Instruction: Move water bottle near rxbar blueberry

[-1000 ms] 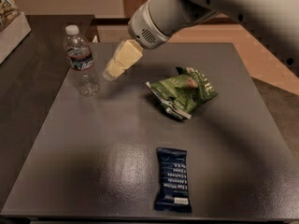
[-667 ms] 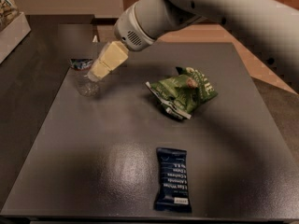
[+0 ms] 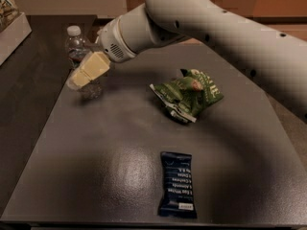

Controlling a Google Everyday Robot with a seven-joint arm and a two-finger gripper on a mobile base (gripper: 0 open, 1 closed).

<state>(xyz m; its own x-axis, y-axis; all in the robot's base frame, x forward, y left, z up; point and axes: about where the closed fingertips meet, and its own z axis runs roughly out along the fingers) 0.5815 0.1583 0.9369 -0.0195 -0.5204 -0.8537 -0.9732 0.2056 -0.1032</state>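
Note:
The water bottle stands upright at the table's far left, a clear bottle with a white cap. My gripper is at the bottle's middle and covers its label and lower body from this view. The bottle's base shows just below the gripper. The rxbar blueberry, a flat navy wrapper with white text, lies near the front edge, right of centre, far from the bottle and gripper.
A crumpled green chip bag lies mid-table right of the bottle and behind the bar. My arm reaches in from the upper right. The dark table drops off at the left edge. A box sits at the far left.
My gripper has moved left and slightly down, from beside the bottle to over its middle. The bottle, chip bag and bar have not moved.

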